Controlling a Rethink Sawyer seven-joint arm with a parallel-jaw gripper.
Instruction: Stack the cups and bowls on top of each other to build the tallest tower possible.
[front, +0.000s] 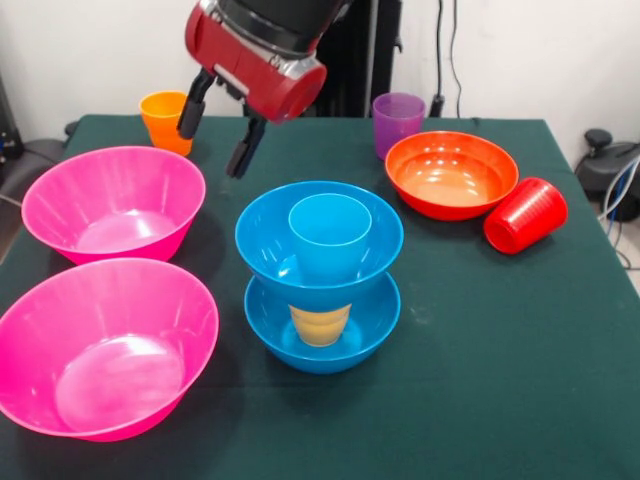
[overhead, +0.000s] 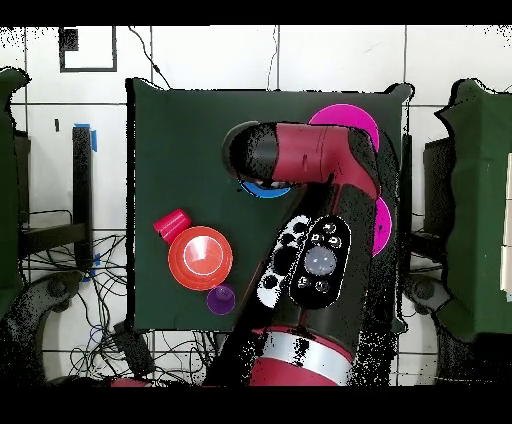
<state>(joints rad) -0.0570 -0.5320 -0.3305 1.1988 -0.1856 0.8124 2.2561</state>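
While the gripper (front: 221, 125) hangs over the left-middle part of the green table (front: 520, 340) with its two fingers spread and nothing between them, the tower (front: 320, 275) sits mid-table: blue bowl, yellow cup, second blue bowl, light blue cup on top. Two pink bowls (front: 112, 205) crowd the left edge, near each other. On the right, the orange-red bowl (front: 452, 175) touches a tipped red cup (front: 525, 215), and open cloth fills the near-right corner. Orange cup (front: 165, 120) and purple cup (front: 398, 123) stand by the far edge. White wall and cables sit behind.
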